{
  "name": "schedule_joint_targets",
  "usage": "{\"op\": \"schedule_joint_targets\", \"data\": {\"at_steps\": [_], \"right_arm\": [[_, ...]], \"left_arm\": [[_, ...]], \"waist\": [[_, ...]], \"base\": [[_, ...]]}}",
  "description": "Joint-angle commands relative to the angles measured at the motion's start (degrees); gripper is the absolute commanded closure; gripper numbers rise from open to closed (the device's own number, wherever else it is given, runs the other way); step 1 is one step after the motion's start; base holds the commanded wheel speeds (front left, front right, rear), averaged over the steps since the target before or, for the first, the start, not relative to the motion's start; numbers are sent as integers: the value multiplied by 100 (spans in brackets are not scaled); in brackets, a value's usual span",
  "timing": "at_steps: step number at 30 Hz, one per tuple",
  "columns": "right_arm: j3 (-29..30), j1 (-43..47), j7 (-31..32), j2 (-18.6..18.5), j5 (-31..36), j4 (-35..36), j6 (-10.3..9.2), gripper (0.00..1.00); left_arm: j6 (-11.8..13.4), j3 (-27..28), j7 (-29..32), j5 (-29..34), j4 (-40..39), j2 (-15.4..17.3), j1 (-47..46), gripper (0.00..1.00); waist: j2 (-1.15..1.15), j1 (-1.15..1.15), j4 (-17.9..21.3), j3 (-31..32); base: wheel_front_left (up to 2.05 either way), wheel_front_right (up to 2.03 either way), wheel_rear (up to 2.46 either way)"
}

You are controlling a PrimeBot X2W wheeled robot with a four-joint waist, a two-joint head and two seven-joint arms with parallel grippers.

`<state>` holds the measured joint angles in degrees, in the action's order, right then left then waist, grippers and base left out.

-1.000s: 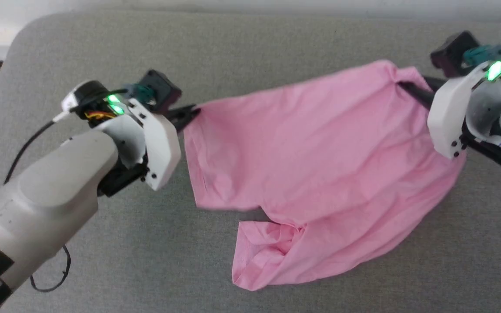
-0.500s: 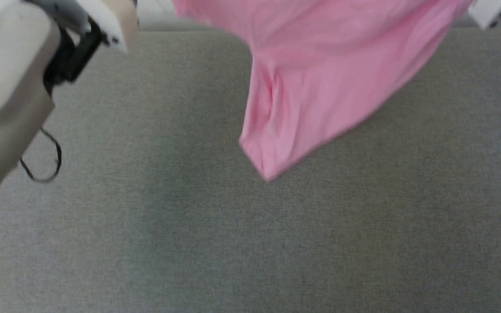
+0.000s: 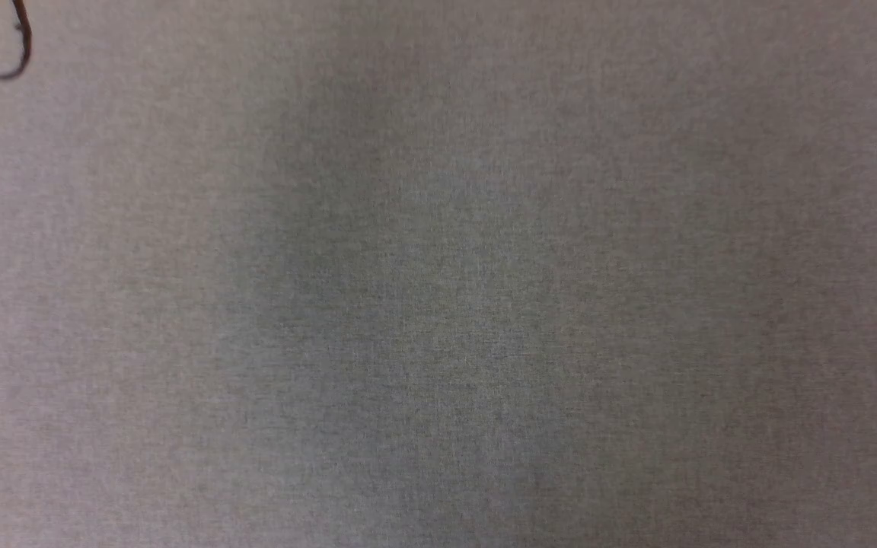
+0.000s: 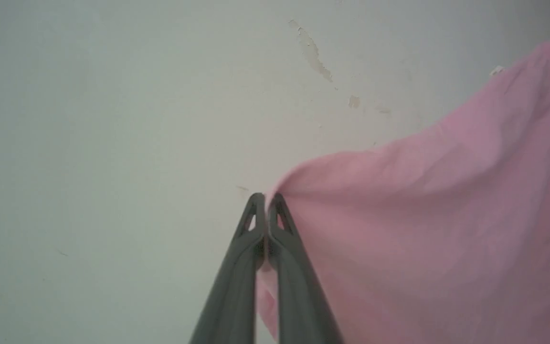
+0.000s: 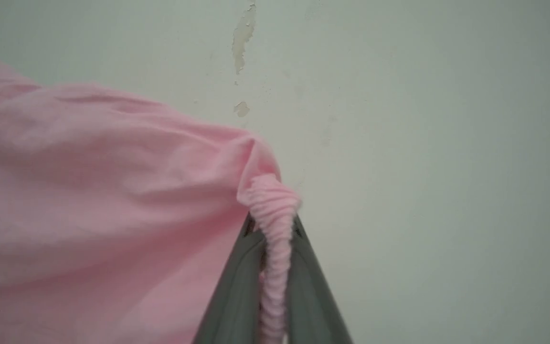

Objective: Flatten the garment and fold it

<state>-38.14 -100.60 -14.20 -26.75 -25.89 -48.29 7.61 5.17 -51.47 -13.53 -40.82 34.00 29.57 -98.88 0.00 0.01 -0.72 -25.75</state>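
I hold the shorts [image 4: 423, 229] up before the wall [image 4: 112, 119]: left gripper [image 4: 266, 197] pinched shut on a thin edge, right gripper [image 5: 273, 224] clamped on the bunched waistband. I judge the left hold is slight, so a shake could pull it free and crumple that side.

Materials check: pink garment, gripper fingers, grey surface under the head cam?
garment: thin matte cloth, probably cotton; it drapes and creases softly, and the edge bunched in the right gripper is ribbed like gathered elastic.
fingers: dark grey matte moulding with cutouts near the tips, plastic or rubber, can't tell which.
grey surface: matte fine-weave fabric, upholstery-like; thread grain shows.
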Motion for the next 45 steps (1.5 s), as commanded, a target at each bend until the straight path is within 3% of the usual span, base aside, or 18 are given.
{"op": "schedule_joint_targets", "data": {"at_steps": [1, 8, 11, 21, 29, 37, 41, 45], "right_arm": [[41, -7, -25, 87, 60, -88, -12, 100], [118, 597, -72, 332, 173, -231, -12, 100], [203, 1185, -77, 321, 185, 95, -12, 100], [393, 4347, -79, -98, 127, 2079, -12, 100], [352, 7008, -79, -431, 276, 3126, -12, 100], [249, 9017, -79, -609, 609, 3698, -12, 100], [734, 9866, -79, -483, 550, 3931, -12, 100], [843, 10415, -80, -423, 606, 4146, -12, 100]], "left_arm": [[24, 33, -45, 62, 61, -47, -59, 100], [-38, 112, -136, 51, 286, -124, 537, 100], [13, 301, -143, 99, 52, -74, 1126, 100], [592, 1223, -146, 420, -1895, 400, 4883, 100], [942, 1425, -146, 333, -2719, 650, 7696, 100], [1116, 1400, -146, 134, -2865, 892, 9407, 100], [1293, 1383, -146, 96, -3005, 1065, 10083, 100], [1396, 1272, -110, 103, -3191, 1094, 10383, 100]], "waist": [[0, -1, 20, -338], [0, -1, 20, -383], [0, -1, 37, -263], [0, -1, 120, 676], [0, -1, 221, 1423], [0, -1, 256, 1985], [0, -1, 200, 2149], [0, -1, 148, 2192]], "base": [[0, 0, 0], [0, 0, 0], [0, 0, 0], [0, 0, 0], [0, 0, 0], [0, 0, 0], [0, 0, 0], [0, 0, 0]]}}
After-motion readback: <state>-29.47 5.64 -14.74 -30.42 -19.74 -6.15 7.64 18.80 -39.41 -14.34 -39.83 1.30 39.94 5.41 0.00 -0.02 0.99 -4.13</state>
